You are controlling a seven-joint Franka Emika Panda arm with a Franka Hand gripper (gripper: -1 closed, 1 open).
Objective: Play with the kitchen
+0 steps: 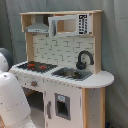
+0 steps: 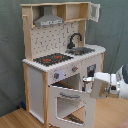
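Nearest the camera in the first exterior view, the robot arm (image 1: 12, 102) fills the first exterior view's lower left as a bulky white casing that hides the left part of the kitchen's lower front. In the second exterior view the arm's white end comes in from the second exterior view's right, and the gripper (image 2: 88, 85) sits just beside the upper edge of the oven door (image 2: 67, 105); whether its fingers are spread or closed, or touching the door, cannot be told. The windowed door hangs swung outward from the cabinet, tilted off the front. Behind it stands the kitchen (image 1: 75, 65) (image 2: 57, 65), upright on a wooden floor (image 2: 15, 117) and set before a grey curtain (image 1: 114, 45). On its worktop the black hob (image 2: 52, 58) with red rings lies toward the second exterior view's left, with the grey sink (image 2: 82, 50) beside it and the black faucet (image 1: 84, 59) arching over the sink's back edge. Farther back rises the tile-patterned backsplash, topped by the grey hood (image 2: 48, 20) and an open upper shelf (image 1: 65, 25).
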